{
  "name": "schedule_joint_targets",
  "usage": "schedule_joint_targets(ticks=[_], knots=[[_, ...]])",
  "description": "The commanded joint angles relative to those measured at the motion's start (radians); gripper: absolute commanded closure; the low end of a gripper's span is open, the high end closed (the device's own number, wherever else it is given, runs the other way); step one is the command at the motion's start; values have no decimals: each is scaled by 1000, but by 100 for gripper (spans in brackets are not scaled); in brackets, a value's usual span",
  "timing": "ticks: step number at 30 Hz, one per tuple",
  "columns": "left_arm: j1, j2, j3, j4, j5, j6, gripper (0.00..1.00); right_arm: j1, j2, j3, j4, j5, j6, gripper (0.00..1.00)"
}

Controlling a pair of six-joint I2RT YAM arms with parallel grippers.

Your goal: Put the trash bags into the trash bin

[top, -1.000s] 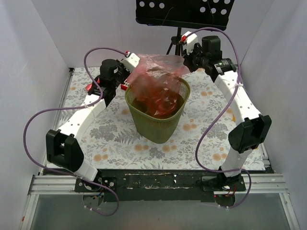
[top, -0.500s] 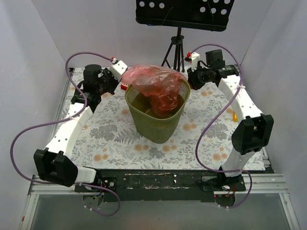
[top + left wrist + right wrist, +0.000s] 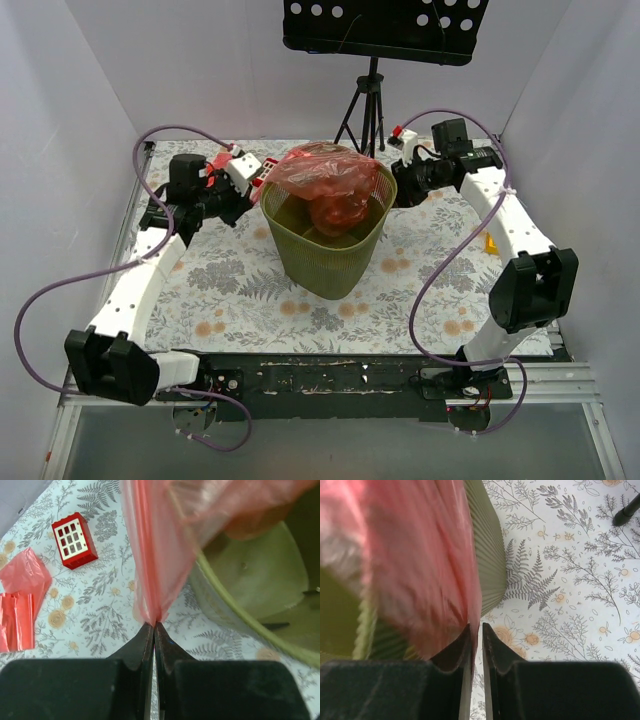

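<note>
The olive-green trash bin (image 3: pixel 325 250) stands mid-table. A red trash bag (image 3: pixel 330 178) lies stretched across its mouth, bulging down inside. My left gripper (image 3: pixel 256 186) is at the bin's left rim and shut on the bag's edge; in the left wrist view the film (image 3: pixel 150 555) rises from the closed gripper (image 3: pixel 154 624) beside the bin (image 3: pixel 250 575). My right gripper (image 3: pixel 394 186) is at the right rim. In the right wrist view the bag (image 3: pixel 420 555) runs into the nearly closed gripper (image 3: pixel 475 625) beside the bin wall (image 3: pixel 489 545).
The left wrist view shows a small red box with white buttons (image 3: pixel 74 540) and two more red bags, one crumpled (image 3: pixel 27 575) and one folded (image 3: pixel 15 627), on the floral cloth left of the bin. A tripod stand (image 3: pixel 368 100) is behind it. A small yellow object (image 3: pixel 490 242) lies at the right.
Both grippers have lowered the bag from above the bin down onto its mouth. The left arm swung out to the left, and the right gripper dropped to the right rim.
</note>
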Motion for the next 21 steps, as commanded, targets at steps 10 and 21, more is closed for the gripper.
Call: schedule_joint_targets(ticks=[10,21], knots=[[35,-246,43,-267,167,113,77,-54,-118,126,-133,23,-13,52],[35,-205,238,-383,141,302,27,-133,-227,157,15,-171,-186,45]])
